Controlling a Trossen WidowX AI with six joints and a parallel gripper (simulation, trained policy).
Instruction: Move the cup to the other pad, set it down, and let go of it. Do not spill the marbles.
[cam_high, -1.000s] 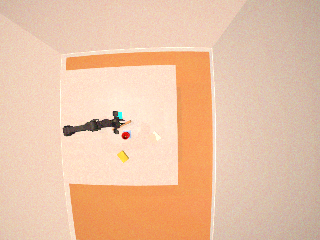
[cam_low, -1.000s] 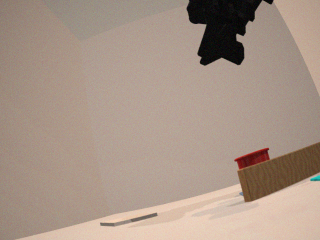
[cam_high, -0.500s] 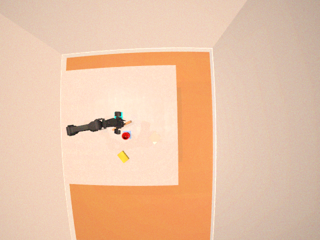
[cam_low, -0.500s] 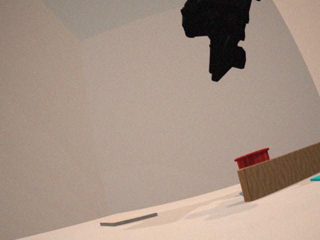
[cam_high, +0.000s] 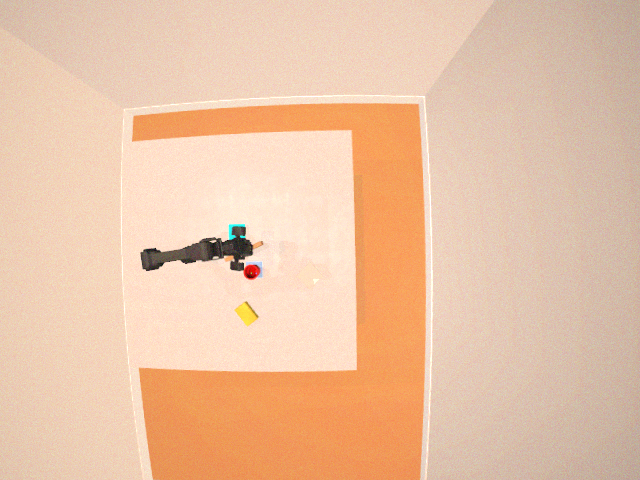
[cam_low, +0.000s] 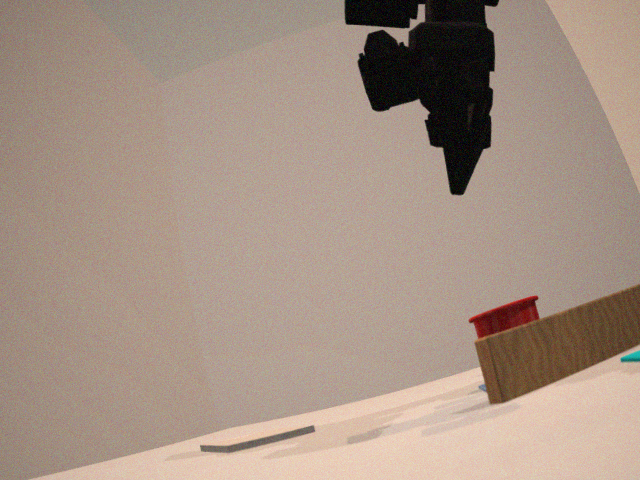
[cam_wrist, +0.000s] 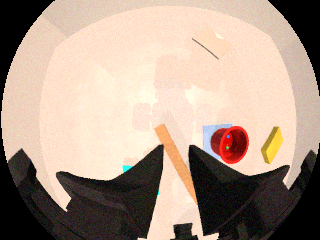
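Note:
The red cup (cam_high: 251, 272) (cam_low: 504, 319) (cam_wrist: 243, 145) stands upright at the blue pad (cam_high: 260, 265) (cam_wrist: 208, 131), covering part of it. A green marble (cam_wrist: 227, 147) and a blue marble (cam_wrist: 228, 136) show inside it. The cyan pad (cam_high: 231, 234) (cam_low: 632, 357) (cam_wrist: 128, 169) is on the other side of the wooden bar and bears nothing that shows; the arm and fingers hide part of it. My gripper (cam_low: 456, 190) (cam_wrist: 176, 146) is partly open and empty, pointing down high above the table. In the wrist view the cup is right of the fingertips.
A wooden bar (cam_high: 257, 244) (cam_low: 558, 348) (cam_wrist: 170, 145) stands on edge between the pads, below the gripper. A yellow block (cam_high: 246, 313) (cam_wrist: 272, 145) lies on the cup's far side from the bar. A thin pale plate (cam_high: 310, 273) (cam_low: 258, 437) (cam_wrist: 212, 42) lies farther out.

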